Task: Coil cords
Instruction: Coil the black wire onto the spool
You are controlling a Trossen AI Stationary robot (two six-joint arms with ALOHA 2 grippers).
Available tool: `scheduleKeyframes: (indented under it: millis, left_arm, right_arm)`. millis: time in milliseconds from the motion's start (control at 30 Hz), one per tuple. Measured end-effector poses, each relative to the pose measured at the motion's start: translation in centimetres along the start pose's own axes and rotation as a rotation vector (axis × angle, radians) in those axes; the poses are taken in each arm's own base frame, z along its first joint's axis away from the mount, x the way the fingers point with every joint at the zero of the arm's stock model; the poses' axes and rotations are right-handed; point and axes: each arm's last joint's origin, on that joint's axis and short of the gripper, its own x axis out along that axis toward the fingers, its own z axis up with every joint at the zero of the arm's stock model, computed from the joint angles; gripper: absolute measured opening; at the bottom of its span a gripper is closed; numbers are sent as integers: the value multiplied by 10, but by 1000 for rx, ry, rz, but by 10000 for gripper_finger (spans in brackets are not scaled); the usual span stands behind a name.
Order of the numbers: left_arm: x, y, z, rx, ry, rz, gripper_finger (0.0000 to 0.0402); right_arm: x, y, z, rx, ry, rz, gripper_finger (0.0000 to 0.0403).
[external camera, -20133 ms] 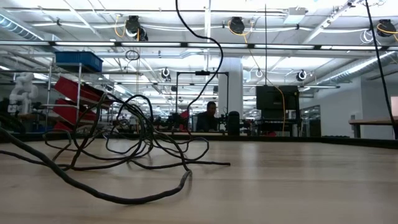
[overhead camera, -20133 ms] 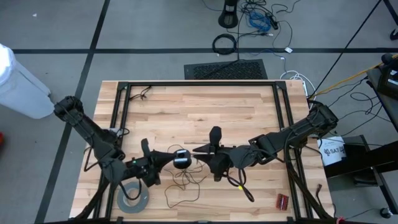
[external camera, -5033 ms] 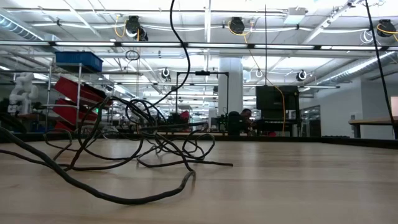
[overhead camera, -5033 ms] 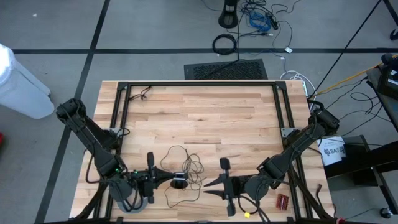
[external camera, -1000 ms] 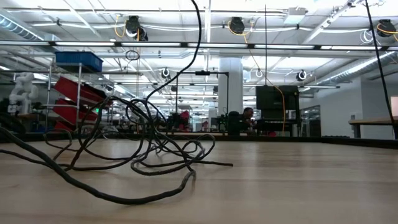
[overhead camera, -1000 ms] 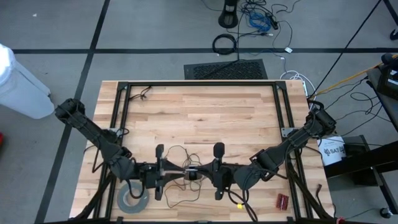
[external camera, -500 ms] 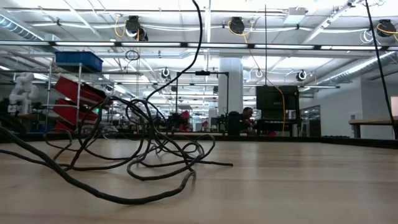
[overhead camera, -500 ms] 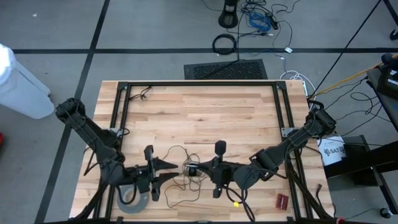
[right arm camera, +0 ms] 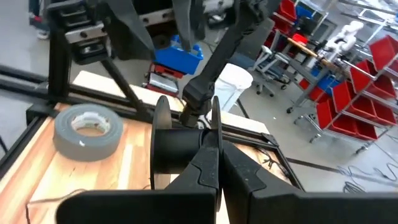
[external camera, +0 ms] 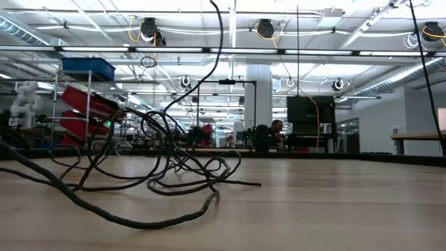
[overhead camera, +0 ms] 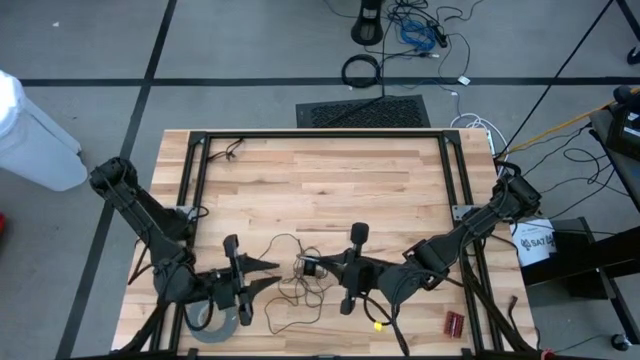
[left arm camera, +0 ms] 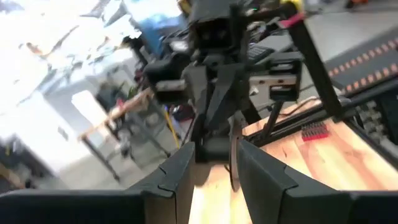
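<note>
The right pincer [overhead camera: 312, 266] is clamped on the small black disc [right arm camera: 171, 146] of the cords; in the right wrist view its two fingers pinch one rim of the disc, with the core and the other rim to the left. It sits near the middle of the desk's front edge, well above the wood.

The left pincer [overhead camera: 272, 276] stands close beside it, facing it, with its fingers [left arm camera: 180, 174] slightly apart and nothing visibly between them. The left wrist view looks straight at the right pincer and the disc edge-on.

The thin dark wire [overhead camera: 290, 248] runs from the disc into loose, irregular loops spread over the desk [overhead camera: 330, 180] between the two pincers and toward the front edge. The low view shows the same slack as an untidy tangle [external camera: 174, 167] lying on the wood. How much wire is already wound on the disc cannot be judged; it appears to be little.

Judgement: coiling is at an early stage. The disc is secured; most of the wire remains to be gathered and wound.

A grey tape roll [right arm camera: 87, 130] lies at the front-left corner, apart from the work.
</note>
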Motion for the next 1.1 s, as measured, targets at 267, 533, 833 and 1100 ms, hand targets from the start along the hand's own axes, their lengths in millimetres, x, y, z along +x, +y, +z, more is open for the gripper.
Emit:
scheduleKeyframes:
  millis: [267, 533, 833, 1100]
  left_arm:
    - [3, -9, -6, -202, 30, 19, 124]
    - [23, -46, -28, -175, 33, -80, 124]
    - [40, -68, -42, -167, -47, -196, 189]
    - [42, -67, -46, -196, 14, -51, 244]
  right_arm:
    - [-10, 1, 12, 60, -59, -130, 0]
    - [-21, 1, 24, 62, -130, -125, 0]
    - [-32, 1, 29, 35, -146, -114, 0]
    - [-38, 1, 31, 42, -144, -123, 0]
